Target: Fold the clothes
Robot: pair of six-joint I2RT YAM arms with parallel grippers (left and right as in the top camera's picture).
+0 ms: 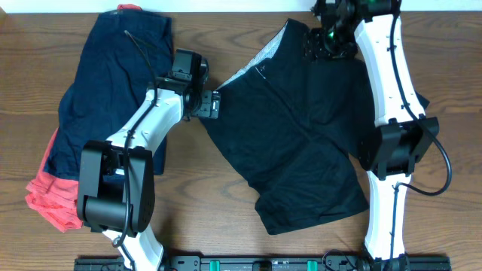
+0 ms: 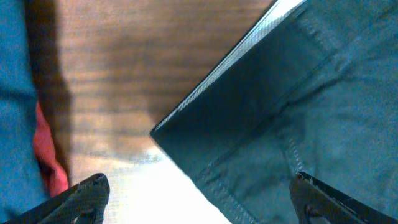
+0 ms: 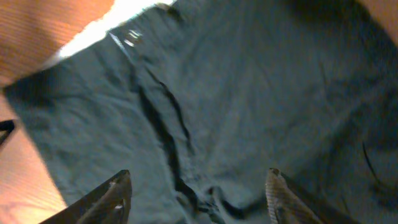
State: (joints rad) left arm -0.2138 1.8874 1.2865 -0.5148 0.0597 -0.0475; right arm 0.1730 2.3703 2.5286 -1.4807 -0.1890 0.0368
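A pair of black shorts (image 1: 301, 135) lies spread on the wooden table, waistband toward the upper left, one corner of it folded so the grey inside shows. My left gripper (image 1: 212, 105) is open at the shorts' left edge; in the left wrist view its fingers (image 2: 199, 199) straddle the hemmed corner (image 2: 261, 143). My right gripper (image 1: 325, 47) is open above the shorts' top edge; in the right wrist view its fingers (image 3: 196, 196) hover over wrinkled black fabric (image 3: 205, 106).
A dark navy garment (image 1: 113, 83) lies at the left on top of red clothes (image 1: 49, 196). The navy and red cloth also show at the left edge of the left wrist view (image 2: 43, 155). The table's back edge runs along the top.
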